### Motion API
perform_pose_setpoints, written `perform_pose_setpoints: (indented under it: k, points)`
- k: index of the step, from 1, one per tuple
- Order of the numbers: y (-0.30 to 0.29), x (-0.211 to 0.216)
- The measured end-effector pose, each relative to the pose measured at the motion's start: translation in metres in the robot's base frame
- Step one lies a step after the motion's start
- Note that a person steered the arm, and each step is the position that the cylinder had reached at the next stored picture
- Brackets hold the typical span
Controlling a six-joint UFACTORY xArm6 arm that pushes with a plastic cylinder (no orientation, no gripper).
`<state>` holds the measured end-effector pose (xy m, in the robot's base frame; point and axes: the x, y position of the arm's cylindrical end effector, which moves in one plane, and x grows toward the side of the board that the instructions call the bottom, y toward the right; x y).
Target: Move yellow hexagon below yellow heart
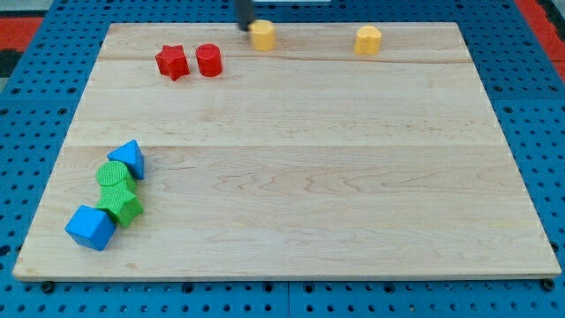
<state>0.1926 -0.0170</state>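
Observation:
Two yellow blocks sit near the view's top edge of the wooden board [291, 177]. The left one [262, 35] looks like the yellow hexagon. The right one [368, 40] looks like the yellow heart; the shapes are small and hard to make out. They are well apart, at about the same height in the view. My tip [246, 27] is at the top of the view, right against the upper left side of the left yellow block. Only the rod's lower end shows.
A red star [173, 62] and a red cylinder [209, 60] sit side by side left of my tip. At the lower left lie a blue triangle [128, 159], a green cylinder [112, 174], a green star [121, 205] and a blue cube [90, 227], clustered together.

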Motion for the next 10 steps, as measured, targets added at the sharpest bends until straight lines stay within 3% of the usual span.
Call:
perform_pose_setpoints:
  k: [2, 3, 4, 5, 7, 9, 10]
  points:
    - [0.035, 0.021]
    - [-0.013, 0.024]
    - [-0.013, 0.035]
    - [0.033, 0.058]
    - [-0.003, 0.081]
    - [0.123, 0.107]
    - [0.112, 0.107]
